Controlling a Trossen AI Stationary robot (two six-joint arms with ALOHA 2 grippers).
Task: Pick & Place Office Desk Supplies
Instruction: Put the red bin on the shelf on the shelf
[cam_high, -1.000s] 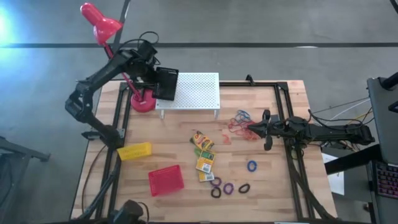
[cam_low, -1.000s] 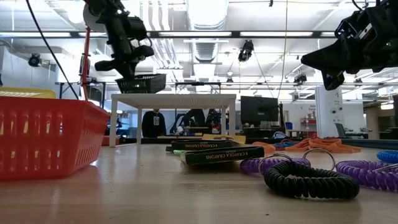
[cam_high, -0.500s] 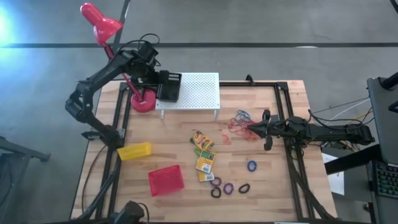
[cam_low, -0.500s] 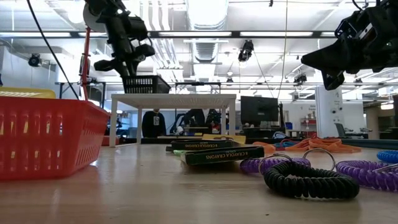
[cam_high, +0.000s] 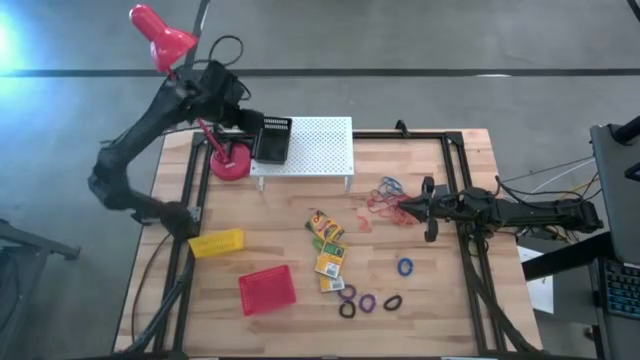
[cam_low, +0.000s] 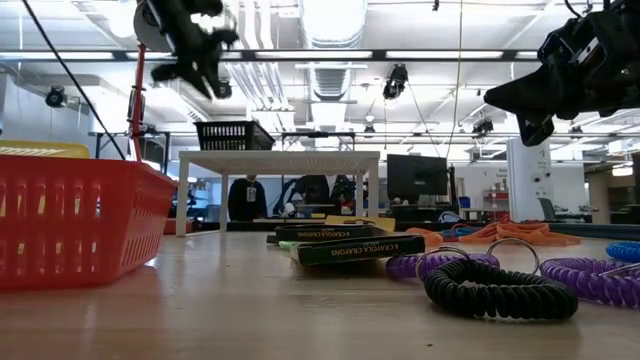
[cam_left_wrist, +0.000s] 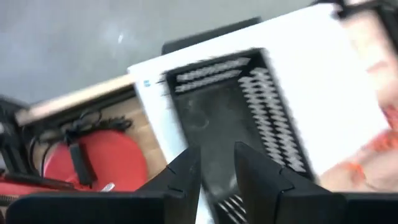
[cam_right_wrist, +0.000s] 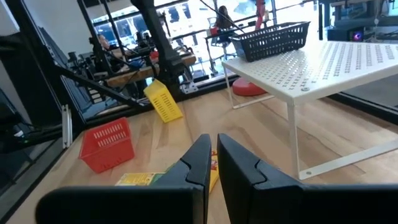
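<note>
Tabletop boxes (cam_low: 345, 248) marked "CRAYONS"

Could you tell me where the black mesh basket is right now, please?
In the high view, the black mesh basket sits on the left end of the white perforated stand, beside the red lamp base.

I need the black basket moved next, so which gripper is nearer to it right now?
Left. The left gripper hangs just above the black basket on the white stand. The right gripper waits far off, over the rubber bands.
</note>
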